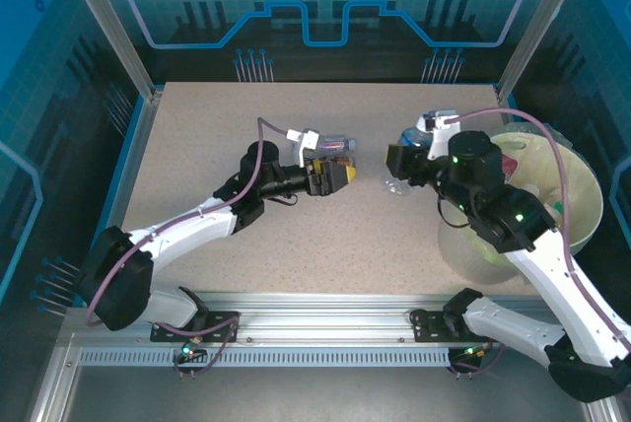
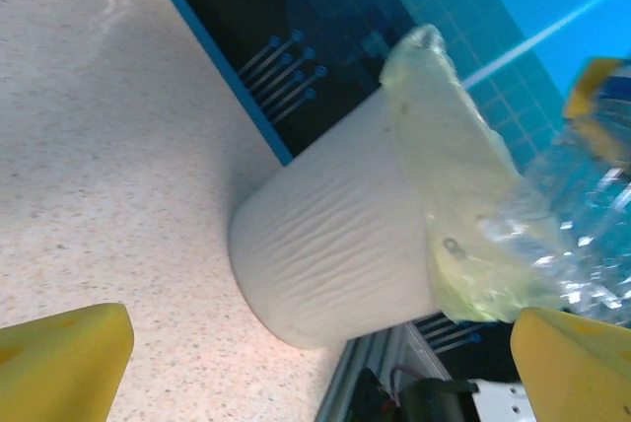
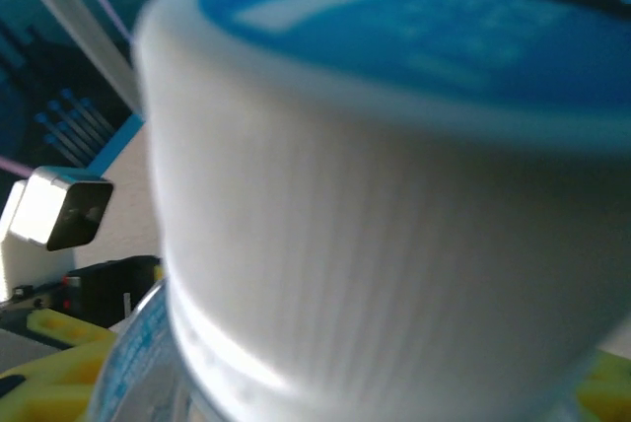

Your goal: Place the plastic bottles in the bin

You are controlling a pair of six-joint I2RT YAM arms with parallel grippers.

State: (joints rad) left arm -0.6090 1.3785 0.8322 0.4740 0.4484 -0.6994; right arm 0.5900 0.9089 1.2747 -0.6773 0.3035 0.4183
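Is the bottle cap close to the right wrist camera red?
No, the cap has a white ribbed side and a blue top.

Speckled beige table (image 1: 246, 235) enclosed by glowing blue panel walls (image 1: 325, 8).
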